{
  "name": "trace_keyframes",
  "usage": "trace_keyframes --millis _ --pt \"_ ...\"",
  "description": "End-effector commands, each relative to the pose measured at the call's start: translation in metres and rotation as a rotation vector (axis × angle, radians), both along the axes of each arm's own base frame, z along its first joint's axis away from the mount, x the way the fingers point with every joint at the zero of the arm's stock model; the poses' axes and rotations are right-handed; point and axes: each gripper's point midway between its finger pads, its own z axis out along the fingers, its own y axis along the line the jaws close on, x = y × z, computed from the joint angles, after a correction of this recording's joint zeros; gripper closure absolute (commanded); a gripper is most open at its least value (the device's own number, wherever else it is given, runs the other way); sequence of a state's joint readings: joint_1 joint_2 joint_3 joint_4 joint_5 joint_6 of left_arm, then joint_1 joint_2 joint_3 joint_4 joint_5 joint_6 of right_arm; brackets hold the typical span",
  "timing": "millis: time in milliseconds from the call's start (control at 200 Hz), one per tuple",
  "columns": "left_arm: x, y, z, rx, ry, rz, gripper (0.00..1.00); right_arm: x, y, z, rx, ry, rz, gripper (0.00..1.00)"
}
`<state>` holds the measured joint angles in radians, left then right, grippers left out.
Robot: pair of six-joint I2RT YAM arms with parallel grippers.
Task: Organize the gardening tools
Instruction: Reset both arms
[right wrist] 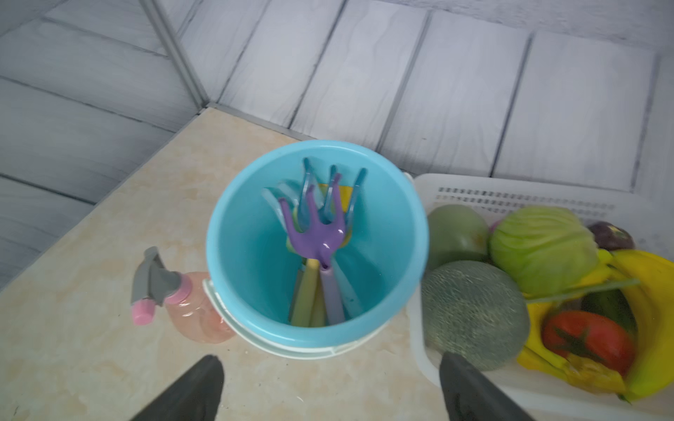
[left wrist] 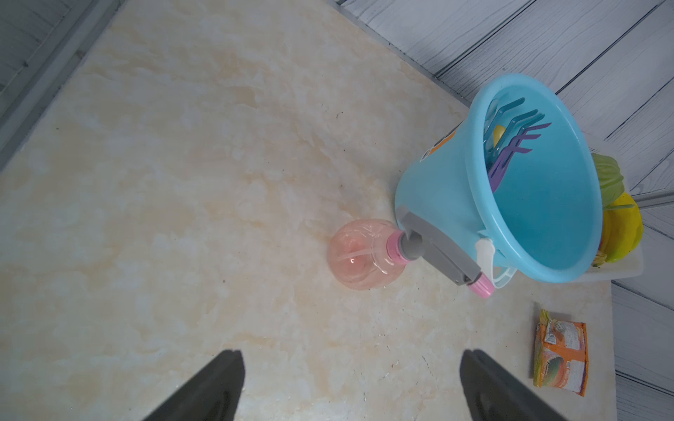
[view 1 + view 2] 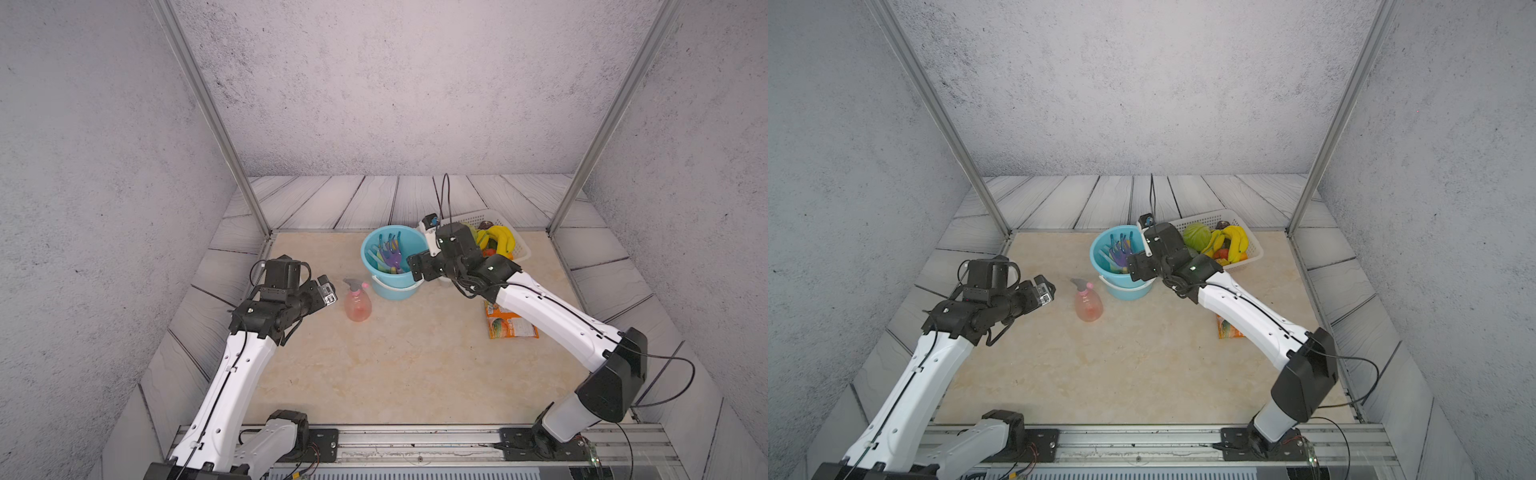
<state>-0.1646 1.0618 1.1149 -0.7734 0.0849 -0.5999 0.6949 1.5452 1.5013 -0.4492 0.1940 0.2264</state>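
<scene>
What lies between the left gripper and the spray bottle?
Nothing but bare table. The left wrist view shows this best: the open left gripper faces the upright spray bottle with only tabletop between them.

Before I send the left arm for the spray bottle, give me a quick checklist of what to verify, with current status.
1. The left pincer is open and empty: ok, jaws wide apart.
2. The right pincer is open and empty: ok; it hangs near the rim of the blue bucket.
3. The spray bottle stands upright on the table: ok.
4. Nothing lies between the left pincer and the bottle: ok.
5. There is room for a finger between bottle and bucket: cannot tell; the nozzle overlaps the bucket in the left wrist view.
6. The purple rake is inside the bucket: ok.
</scene>
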Motion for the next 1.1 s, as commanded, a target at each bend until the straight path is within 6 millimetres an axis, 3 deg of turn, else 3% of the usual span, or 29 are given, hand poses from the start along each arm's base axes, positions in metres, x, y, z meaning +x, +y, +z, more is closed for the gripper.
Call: trace_keyframes --millis 0,160,275,385,495,641,786,906,1096 --pt "0.023 0.007 0.016 0.081 -0.074 0.000 0.01 0.005 -0.061 0.022 0.060 -0.061 -0.182 0.01" --pt "0.049 0.029 0.032 0.251 -0.184 0.044 0.01 0.016 -0.156 0.011 -0.025 -0.162 -0.476 0.01" --pt "0.064 0.039 0.036 0.381 -0.279 0.027 0.01 0.015 -0.212 -0.001 -0.065 -0.222 -0.650 0.01" --pt "0.070 0.051 0.022 0.494 -0.303 0.040 0.01 0.007 -0.262 -0.017 -0.138 -0.272 -0.818 0.01" --pt "0.074 0.059 -0.009 0.574 -0.282 0.042 0.01 -0.004 -0.306 -0.039 -0.233 -0.273 -0.954 0.01" --pt "0.085 0.080 -0.050 0.679 -0.207 0.120 0.01 -0.011 -0.330 -0.071 -0.307 -0.289 -1.004 0.01" --pt "0.094 0.087 -0.080 0.729 -0.188 0.132 0.01 -0.012 -0.334 -0.111 -0.302 -0.250 -1.011 0.01" --pt "0.100 0.081 -0.094 0.715 -0.258 0.099 0.01 -0.011 -0.331 -0.139 -0.289 -0.260 -0.987 0.01" --pt "0.105 0.072 -0.105 0.707 -0.321 0.040 0.00 -0.008 -0.326 -0.164 -0.250 -0.285 -0.956 0.01"
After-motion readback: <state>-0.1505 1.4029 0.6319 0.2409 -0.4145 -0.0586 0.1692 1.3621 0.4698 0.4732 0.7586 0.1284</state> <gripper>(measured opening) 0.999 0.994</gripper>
